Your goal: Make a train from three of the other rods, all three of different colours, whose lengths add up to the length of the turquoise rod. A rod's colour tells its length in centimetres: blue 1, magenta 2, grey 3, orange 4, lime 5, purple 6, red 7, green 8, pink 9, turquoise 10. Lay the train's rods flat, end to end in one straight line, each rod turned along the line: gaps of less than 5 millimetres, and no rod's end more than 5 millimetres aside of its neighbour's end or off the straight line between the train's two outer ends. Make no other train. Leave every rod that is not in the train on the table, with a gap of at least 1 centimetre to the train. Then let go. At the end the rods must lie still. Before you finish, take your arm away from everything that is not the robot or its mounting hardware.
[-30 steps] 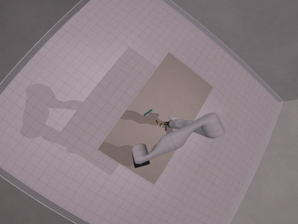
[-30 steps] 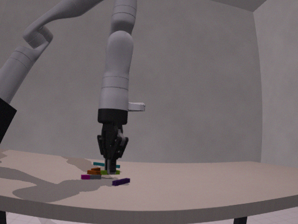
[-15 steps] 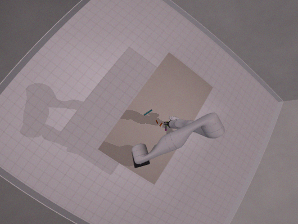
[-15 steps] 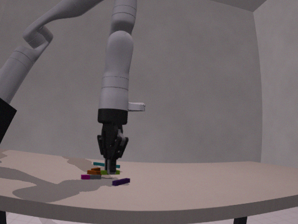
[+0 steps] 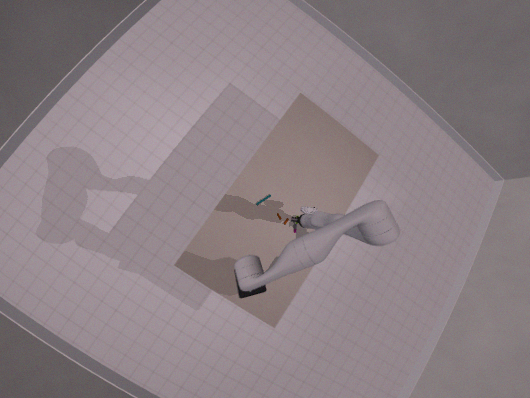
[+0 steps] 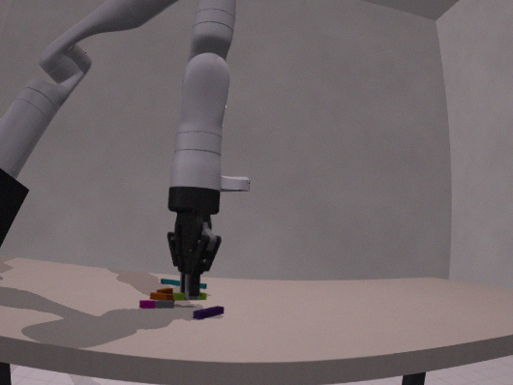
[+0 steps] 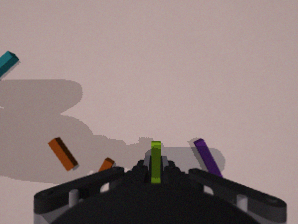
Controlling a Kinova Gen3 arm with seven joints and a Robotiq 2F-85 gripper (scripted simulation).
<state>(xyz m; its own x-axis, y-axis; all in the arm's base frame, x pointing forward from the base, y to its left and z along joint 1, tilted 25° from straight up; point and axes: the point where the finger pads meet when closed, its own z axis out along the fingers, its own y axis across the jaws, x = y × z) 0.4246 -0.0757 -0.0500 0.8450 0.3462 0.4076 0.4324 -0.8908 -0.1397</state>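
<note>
Lime rod (image 6: 179,296) (image 7: 156,170), pinched between my nearly closed fingers: that is what my hand (image 5: 295,220) (image 6: 190,294) (image 7: 155,164) has. Whether it touches the worktop (image 5: 310,150) (image 6: 339,314) (image 7: 200,75) I can't tell. In the exterior view it runs left to right, just behind the grey rod (image 5: 294,226) (image 6: 165,304), whose left end meets the magenta rod (image 6: 147,304). I judge the coming move must bring lime onto their line, at grey's free right end.

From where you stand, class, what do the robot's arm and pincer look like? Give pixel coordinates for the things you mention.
The arm (image 5: 320,245) (image 6: 205,97) is pale grey, with smooth, rounded segments and thin dark seam lines. The pincer (image 6: 191,292) (image 7: 155,164) is black, with angular linkages. I see no cables.
</note>
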